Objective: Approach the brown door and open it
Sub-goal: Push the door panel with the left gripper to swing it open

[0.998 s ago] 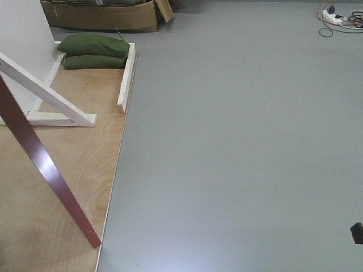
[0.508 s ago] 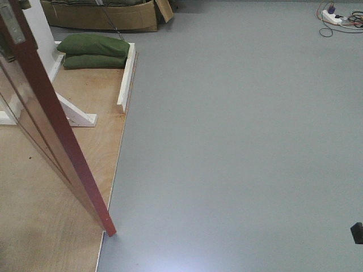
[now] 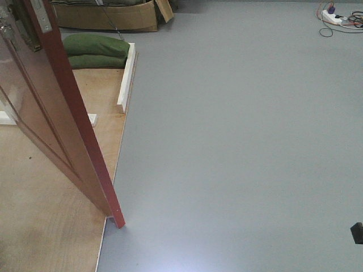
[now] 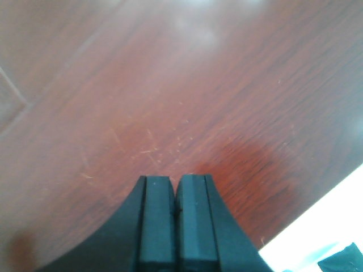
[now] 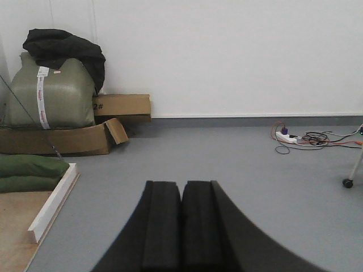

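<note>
We note the brown door (image 3: 39, 107) ajar at front-left, its bottom corner at the plywood platform (image 3: 34, 226) edge. Left gripper (image 4: 176, 184): pads pressed together, close against the door face, likely as a blunt pusher. Right gripper (image 5: 181, 190): pressed together, empty, aimed away.

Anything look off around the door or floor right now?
Nothing serious. The door shows fine scratches just ahead of the shut left gripper; a power strip with tangled cables lies loose on the floor, far right.
</note>
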Robot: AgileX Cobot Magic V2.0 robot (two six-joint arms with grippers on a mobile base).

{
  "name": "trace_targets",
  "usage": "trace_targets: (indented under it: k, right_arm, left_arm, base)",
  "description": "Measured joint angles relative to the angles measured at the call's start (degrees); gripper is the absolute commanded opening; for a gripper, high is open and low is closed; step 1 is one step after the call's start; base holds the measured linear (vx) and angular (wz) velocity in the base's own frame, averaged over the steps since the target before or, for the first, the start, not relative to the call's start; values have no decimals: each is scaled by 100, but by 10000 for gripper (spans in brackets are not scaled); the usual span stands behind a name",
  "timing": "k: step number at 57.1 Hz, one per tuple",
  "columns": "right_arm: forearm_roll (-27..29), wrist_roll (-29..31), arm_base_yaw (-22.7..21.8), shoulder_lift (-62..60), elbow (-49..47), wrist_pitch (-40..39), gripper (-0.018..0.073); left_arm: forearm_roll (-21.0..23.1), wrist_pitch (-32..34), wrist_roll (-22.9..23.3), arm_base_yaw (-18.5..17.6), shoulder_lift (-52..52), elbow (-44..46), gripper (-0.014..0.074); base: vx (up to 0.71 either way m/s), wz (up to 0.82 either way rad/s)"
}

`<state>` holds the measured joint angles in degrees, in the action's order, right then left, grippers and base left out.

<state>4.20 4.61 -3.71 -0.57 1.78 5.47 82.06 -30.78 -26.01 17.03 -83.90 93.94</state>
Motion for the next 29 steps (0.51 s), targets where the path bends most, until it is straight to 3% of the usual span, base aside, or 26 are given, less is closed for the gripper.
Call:
trace_targets:
  k: [29]
  right_arm:
    - [0,0,0,0,0,0,0]
  left_arm:
    - [0,0,0,0,0,0,-4]
  base:
    - [0,0]
